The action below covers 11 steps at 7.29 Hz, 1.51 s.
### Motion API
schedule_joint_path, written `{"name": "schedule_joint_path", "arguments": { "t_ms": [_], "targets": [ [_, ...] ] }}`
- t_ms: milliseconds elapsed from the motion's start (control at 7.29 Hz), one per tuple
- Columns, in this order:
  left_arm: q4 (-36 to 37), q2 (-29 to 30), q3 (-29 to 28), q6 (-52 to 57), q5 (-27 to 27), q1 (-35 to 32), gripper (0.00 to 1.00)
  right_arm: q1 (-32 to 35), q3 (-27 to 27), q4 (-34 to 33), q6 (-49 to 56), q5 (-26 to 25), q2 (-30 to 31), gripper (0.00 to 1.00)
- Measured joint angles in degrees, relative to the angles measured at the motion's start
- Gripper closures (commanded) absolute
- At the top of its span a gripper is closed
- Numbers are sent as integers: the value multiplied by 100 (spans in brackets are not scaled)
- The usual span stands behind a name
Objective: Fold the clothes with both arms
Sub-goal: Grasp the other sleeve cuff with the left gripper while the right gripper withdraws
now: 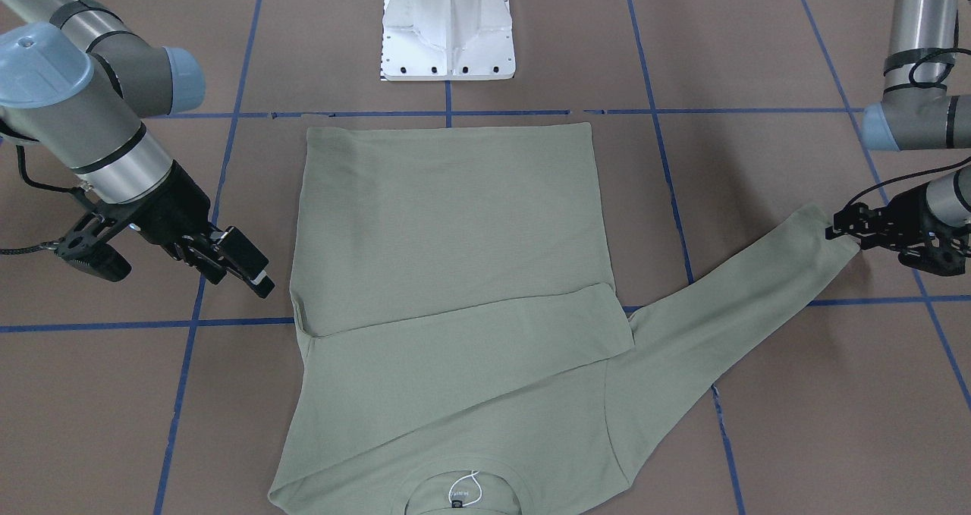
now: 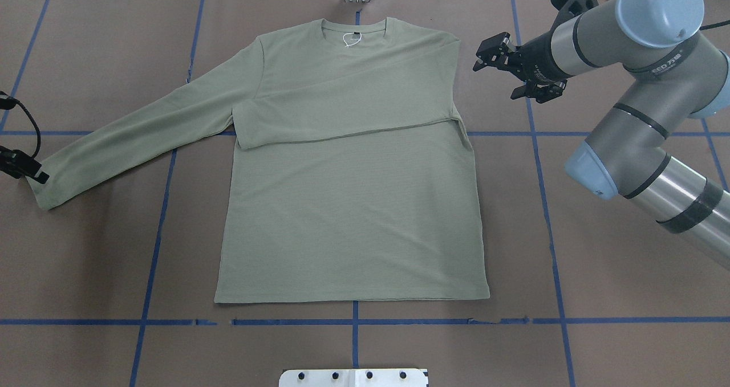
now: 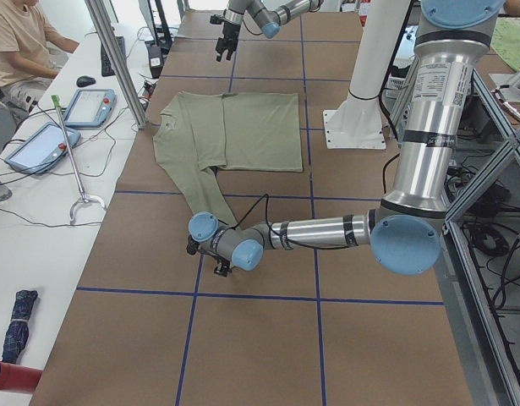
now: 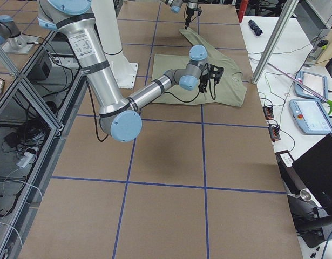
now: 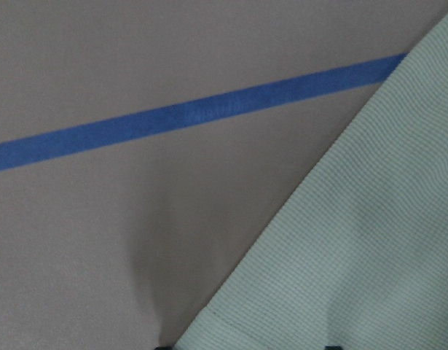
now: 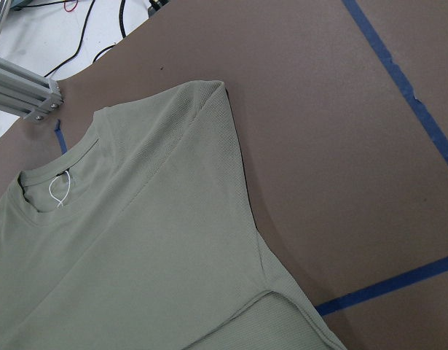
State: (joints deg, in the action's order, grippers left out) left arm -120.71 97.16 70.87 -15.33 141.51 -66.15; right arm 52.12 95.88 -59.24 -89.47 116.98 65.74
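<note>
Front-facing, shirt: lying flat on the counter, hem toward the white pedestal. One sleeve is lying folded across the chest, and the other sleeve is stretching out toward the robot's left.
Front-facing, left end effector: touching that sleeve's cuff; I cannot tell whether it is pinching the cloth.
Front-facing, right end effector: hanging just beside the shirt's edge on the robot's right, jaws standing apart and carrying nothing.
Overhead, step: the second sleeve fold seems to be starting. The next move is probably calling for a sure pinch on the cuff, then carrying it across the chest.
Left wrist, hidden: the fingers are being cut off at the bottom edge, leaving the grip unclear.
Right wrist, hidden: showing only the shoulder, the collar and the string loop. Its own fingers are falling outside the frame.
</note>
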Motion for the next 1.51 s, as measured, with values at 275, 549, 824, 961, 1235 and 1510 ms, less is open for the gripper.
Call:
{"name": "schedule_joint_path", "arguments": {
  "t_ms": [275,549,824,961,1235,1510],
  "targets": [
    [3,0,-8,11,-1,10,100,0,55,0,0,0,25,1],
    [8,30,27,30,4,16,100,0,118,-3,0,-6,50,1],
    [10,63,146,43,18,15,100,0,152,-1,0,-11,81,1],
    [23,65,328,30,45,12,100,0,159,0,0,-13,103,1],
    [68,89,1113,-298,72,13,100,13,175,0,4,-4,169,1],
    [75,562,1778,-1591,112,111,100,90,261,8,361,-1,493,1]
  ]
}}
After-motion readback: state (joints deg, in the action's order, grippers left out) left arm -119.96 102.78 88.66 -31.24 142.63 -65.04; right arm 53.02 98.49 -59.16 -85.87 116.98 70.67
